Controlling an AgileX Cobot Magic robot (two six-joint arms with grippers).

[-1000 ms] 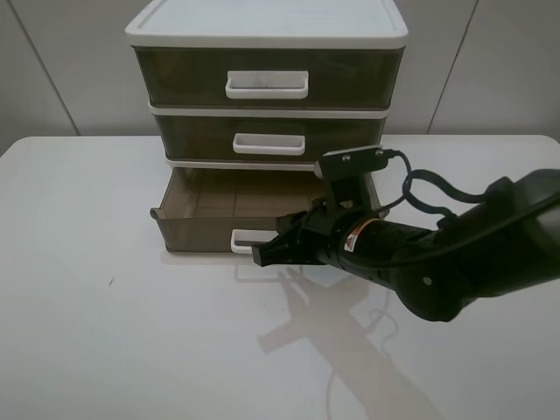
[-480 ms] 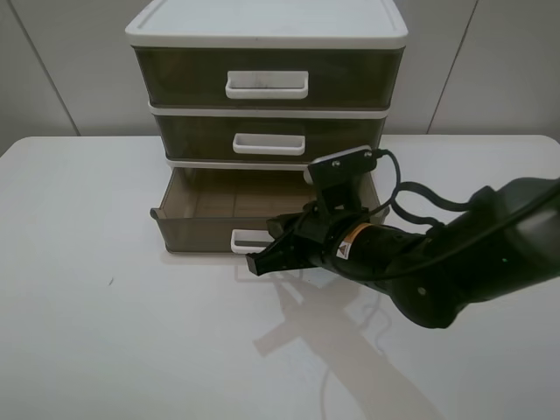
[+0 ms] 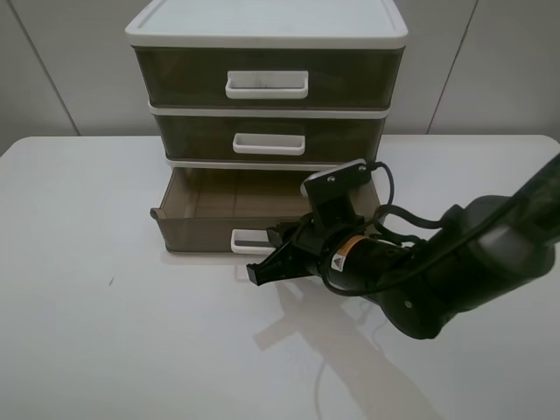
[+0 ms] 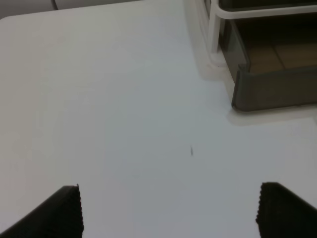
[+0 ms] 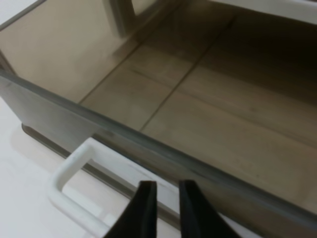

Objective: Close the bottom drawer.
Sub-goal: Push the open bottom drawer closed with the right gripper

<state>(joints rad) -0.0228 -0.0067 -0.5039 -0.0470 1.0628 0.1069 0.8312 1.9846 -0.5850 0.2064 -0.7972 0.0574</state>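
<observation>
The bottom drawer [image 3: 206,229] is smoky brown, stands pulled out of the white-framed unit [image 3: 267,31] and is empty inside. Its white loop handle [image 3: 248,241] faces the front. My right gripper [image 3: 260,272] is low over the table just in front of that handle, its fingers close together and holding nothing. In the right wrist view the fingertips [image 5: 147,198] sit just in front of the drawer's front wall [image 5: 148,144], over the middle of the handle [image 5: 74,183]. My left gripper [image 4: 168,210] is open over bare table, with the drawer's corner [image 4: 275,89] ahead of it.
Two closed drawers [image 3: 267,83] [image 3: 269,140] are stacked above the open one. The white table [image 3: 105,332] spreads to the front and both sides. A black cable [image 3: 411,219] loops behind the right wrist. The left arm is out of the exterior view.
My right gripper has shifted a little left and lower in front of the drawer handle. The drawer has not moved.
</observation>
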